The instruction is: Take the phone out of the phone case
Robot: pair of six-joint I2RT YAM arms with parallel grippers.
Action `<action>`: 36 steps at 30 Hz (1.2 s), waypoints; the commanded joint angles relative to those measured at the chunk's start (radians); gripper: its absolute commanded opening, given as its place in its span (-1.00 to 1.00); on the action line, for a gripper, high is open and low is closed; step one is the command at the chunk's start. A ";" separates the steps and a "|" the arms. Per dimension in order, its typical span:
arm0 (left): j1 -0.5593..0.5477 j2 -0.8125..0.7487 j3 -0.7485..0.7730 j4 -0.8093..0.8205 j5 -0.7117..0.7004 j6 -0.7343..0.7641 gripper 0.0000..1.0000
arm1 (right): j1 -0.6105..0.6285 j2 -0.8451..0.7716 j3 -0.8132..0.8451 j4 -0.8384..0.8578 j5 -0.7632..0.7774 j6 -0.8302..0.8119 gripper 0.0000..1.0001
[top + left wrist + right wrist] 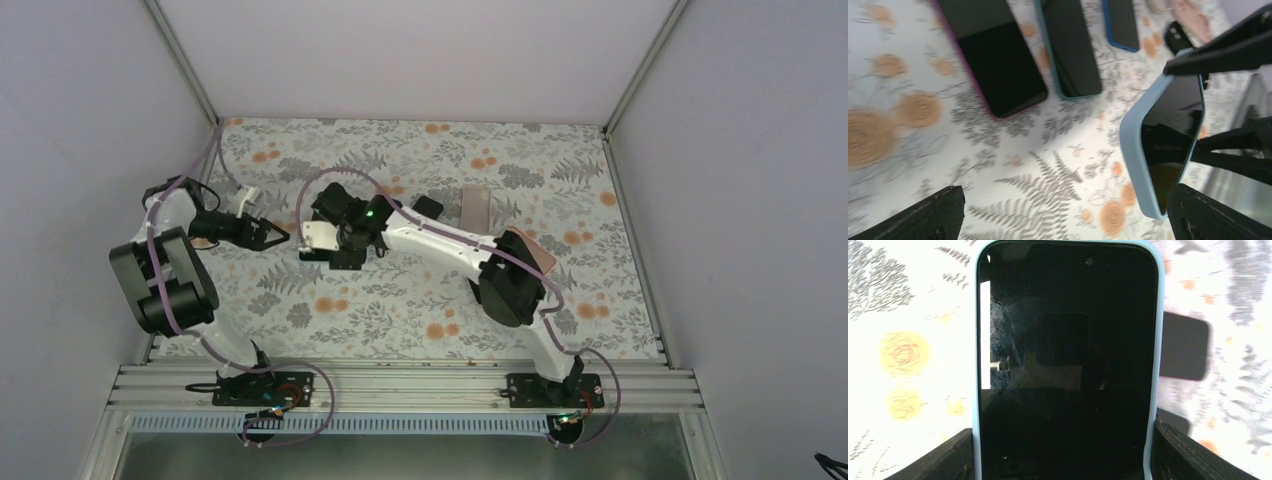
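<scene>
The tabletop (400, 320) in front of me is pale, printed all over with grey ferns and orange flowers. Lying flat on it side by side, screens up, are a phone in a magenta case (998, 65), a phone in a teal case (1071, 50) and a phone in a blue case (1122, 22). Past them lies a pink thing (1193, 22), too blurred to name.

The place is a robot lab's test cell rather than a home. Plain white walls (420, 50) box the table in on three sides, joined by bare aluminium posts (184, 60). Two arms (450, 245) are bolted to a slotted aluminium rail (400, 385) at the near edge, and loose cables (328, 398) loop from their bases. A floral cloth (400, 320) covers the tabletop, and several phones (998, 65) lie side by side on it.
</scene>
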 commanded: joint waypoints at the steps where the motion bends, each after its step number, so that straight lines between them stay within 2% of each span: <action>1: -0.047 0.106 0.080 -0.228 0.193 0.149 1.00 | -0.022 -0.065 0.012 0.088 0.068 0.029 0.34; 8: -0.147 0.217 0.107 -0.260 0.293 0.156 1.00 | -0.039 -0.054 0.060 0.105 0.101 0.024 0.35; 13: -0.192 0.265 0.129 -0.259 0.338 0.147 0.92 | -0.043 -0.046 0.088 0.113 0.097 0.018 0.35; 19: -0.206 0.300 0.169 -0.259 0.348 0.130 0.63 | -0.044 -0.037 0.084 0.109 0.078 0.024 0.35; 25: -0.205 0.295 0.186 -0.259 0.347 0.123 0.48 | -0.044 -0.034 0.085 0.106 0.068 0.024 0.35; 30: -0.205 0.297 0.173 -0.259 0.349 0.129 -0.01 | -0.043 -0.028 0.084 0.106 0.054 0.025 0.34; 36: -0.207 0.284 0.163 -0.259 0.356 0.132 -0.15 | -0.044 -0.015 0.090 0.106 0.048 0.024 0.34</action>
